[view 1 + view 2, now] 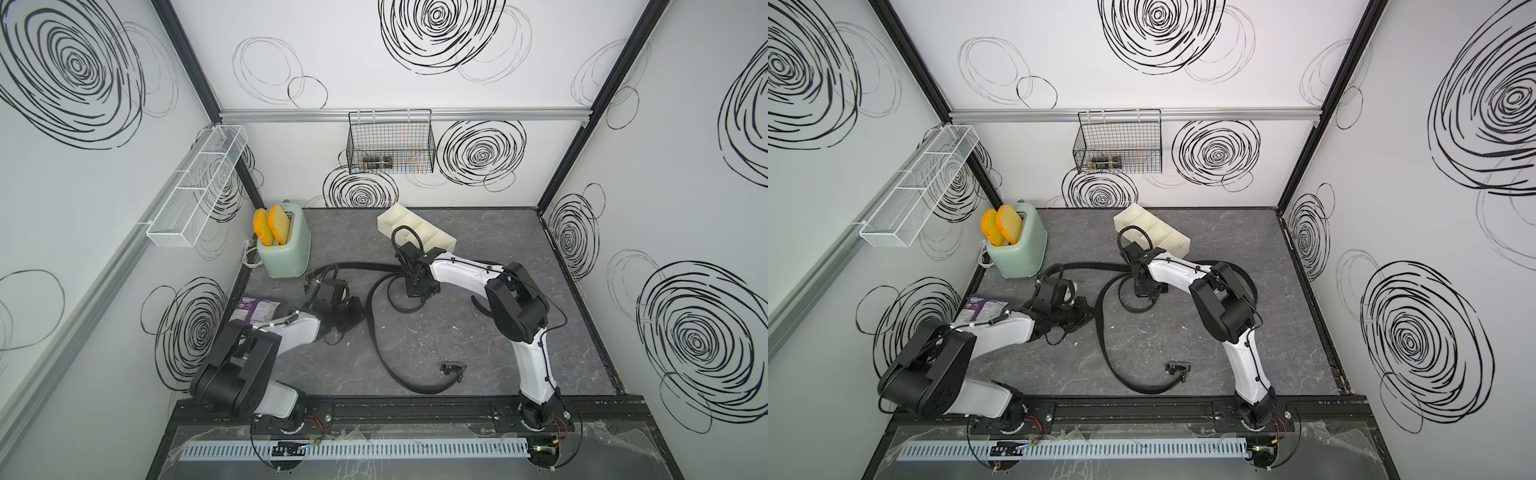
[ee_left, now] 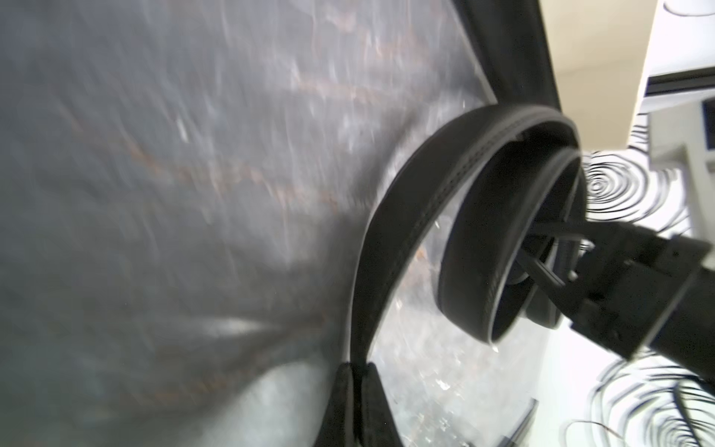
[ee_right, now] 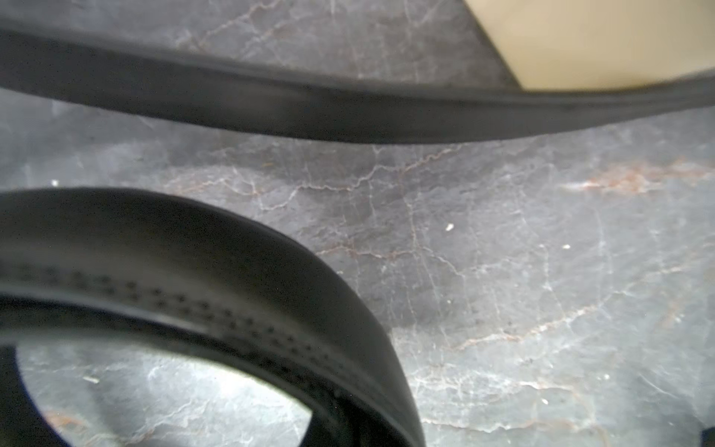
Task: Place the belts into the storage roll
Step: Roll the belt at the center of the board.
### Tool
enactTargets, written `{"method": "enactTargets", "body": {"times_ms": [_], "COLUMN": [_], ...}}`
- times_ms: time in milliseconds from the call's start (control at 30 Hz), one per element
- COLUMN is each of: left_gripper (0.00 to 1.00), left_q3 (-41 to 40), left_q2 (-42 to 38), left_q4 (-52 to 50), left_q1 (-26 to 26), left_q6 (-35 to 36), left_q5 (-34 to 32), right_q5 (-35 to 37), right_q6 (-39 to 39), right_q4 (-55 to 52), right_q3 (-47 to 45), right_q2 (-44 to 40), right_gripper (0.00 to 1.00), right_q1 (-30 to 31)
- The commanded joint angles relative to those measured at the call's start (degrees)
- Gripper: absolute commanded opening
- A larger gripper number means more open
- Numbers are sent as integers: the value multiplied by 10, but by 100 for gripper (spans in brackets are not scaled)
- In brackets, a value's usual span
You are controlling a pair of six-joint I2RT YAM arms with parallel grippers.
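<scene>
One black belt (image 1: 380,349) snakes across the grey table from a dark buckle (image 1: 453,369) near the front up to a loose coil (image 1: 395,301). My left gripper (image 2: 359,371) is shut on this belt's strap (image 2: 387,232), left of the coil. The right gripper (image 1: 415,297) points down at the coil, shut on its inner turn (image 2: 464,278). A second belt (image 1: 365,266) lies flat across the back, passing behind my right arm. The cream storage roll (image 1: 384,226) stands just behind the right gripper, its corner (image 3: 580,38) showing in the right wrist view.
A mint toaster (image 1: 286,249) holding toast stands at the back left. A purple packet (image 1: 255,309) lies beside my left arm. On the walls hang a black wire basket (image 1: 390,145) and a white mesh shelf (image 1: 195,187).
</scene>
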Motion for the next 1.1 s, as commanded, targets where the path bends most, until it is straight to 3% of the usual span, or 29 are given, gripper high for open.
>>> {"method": "enactTargets", "body": {"times_ms": [0,100,200,333,433,567,667,833,1067], "left_gripper": [0,0,2,39,56,65,66,66,63], "left_q3": [-38,-58,-49,-51,-29,44,118,225,293], "left_q2": [-36,-39,-13,-14,-44,-107,-96,-23,79], "left_q4": [120,155,159,133,35,-140,-204,-213,-217], "left_q1": [-31,-69,-106,-126,-100,-43,-25,-33,-51], "left_q6": [-165,-231,-249,-242,-169,2,126,250,324], "left_q5": [-32,-44,-25,-4,6,-35,-73,-76,-75], "right_q5": [-27,-35,-45,-39,-36,-45,-45,-42,-41], "right_q6": [32,58,70,70,74,83,84,76,73], "right_q4": [-30,-17,-3,-2,7,21,12,-15,-51], "right_q3": [-21,-21,-29,-34,-48,-64,-69,-73,-81], "right_q2": [48,49,50,50,48,46,43,41,31], "right_gripper": [0,0,0,0,0,0,0,0,0], "right_q1": [-5,-5,-8,-10,-13,-14,-15,-17,-21]}}
